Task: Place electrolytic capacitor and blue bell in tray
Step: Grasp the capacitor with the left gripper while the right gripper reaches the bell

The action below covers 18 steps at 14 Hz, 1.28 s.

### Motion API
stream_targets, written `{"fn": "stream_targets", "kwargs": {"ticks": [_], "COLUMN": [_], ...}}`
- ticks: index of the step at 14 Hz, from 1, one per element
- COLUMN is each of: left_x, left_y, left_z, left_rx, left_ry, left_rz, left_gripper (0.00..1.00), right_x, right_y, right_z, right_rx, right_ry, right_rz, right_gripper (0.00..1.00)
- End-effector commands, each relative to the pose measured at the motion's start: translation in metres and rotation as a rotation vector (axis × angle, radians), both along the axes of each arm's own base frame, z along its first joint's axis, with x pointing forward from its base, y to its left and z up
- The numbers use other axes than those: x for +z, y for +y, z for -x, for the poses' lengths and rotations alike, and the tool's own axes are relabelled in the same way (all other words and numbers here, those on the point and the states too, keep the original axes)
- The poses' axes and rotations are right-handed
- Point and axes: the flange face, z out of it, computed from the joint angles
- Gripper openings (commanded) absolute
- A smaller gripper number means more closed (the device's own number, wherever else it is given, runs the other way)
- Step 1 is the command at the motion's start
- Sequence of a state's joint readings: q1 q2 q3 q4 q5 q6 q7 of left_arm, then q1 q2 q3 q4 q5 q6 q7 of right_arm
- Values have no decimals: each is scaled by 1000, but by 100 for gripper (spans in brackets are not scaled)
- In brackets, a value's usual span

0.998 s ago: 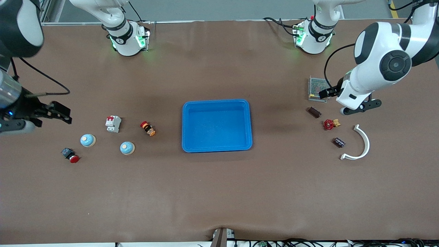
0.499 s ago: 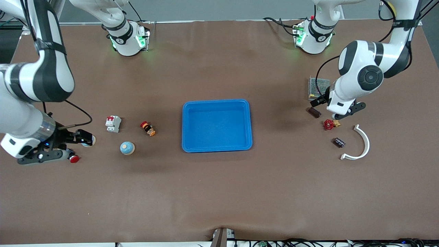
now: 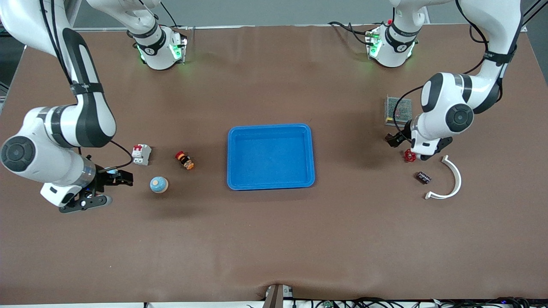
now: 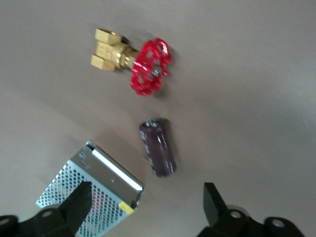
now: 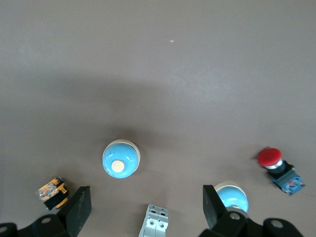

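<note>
Right gripper open and empty over a blue bell near the tabletop's right-arm edge; second blue bell just beside. Tray mid-tabletop, nothing in it. Left gripper open, empty over one capacitor; another capacitor by the left-arm edge.

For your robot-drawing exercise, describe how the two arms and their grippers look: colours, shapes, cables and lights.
Both arms are glossy white with rounded black joint sections and round black joint caps. Each base is a white cylinder with a black ring and green lights. Thin black cables loop along the forearms to the wrists. The left gripper and right gripper are black, with two flat, wedge-shaped black fingers each.
</note>
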<state>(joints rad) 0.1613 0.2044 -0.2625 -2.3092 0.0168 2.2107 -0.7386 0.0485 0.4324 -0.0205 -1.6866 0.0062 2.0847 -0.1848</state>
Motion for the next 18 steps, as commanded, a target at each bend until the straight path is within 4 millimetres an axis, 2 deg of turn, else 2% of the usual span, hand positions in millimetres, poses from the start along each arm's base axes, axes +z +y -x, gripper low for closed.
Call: {"fn": "stream_targets", "kwargs": {"ticks": [1,6,11,13,16,17,18], "left_x": [-11,-33,-49,-58,-63,-62,-62], "left_y": [16,18,17,17,15,14,12], "left_z": [-4,-5,-5,-4,-4,-5,-6], "left_rx": [50,88,103,116,123,120,117], "left_ry": [-8,-7,-1,2,-1,-2,-3], "left_rz": [-5,0,15,19,20,21,20], "left_gripper": [88,81,77,74,61,52,31], "right_x": [-27,-74,-106,-113,-127,-136,-144], "right_y": [3,19,30,35,37,37,37], "right_z": [15,30,30,30,29,30,29], "right_rx": [12,17,22,14,15,14,14], "right_ry": [-12,-25,-15,-13,-20,-22,-26], "right_rz": [-10,-38,-47,-61,-60,-59,-58], "right_gripper": [100,100,100,100,100,100,100]}}
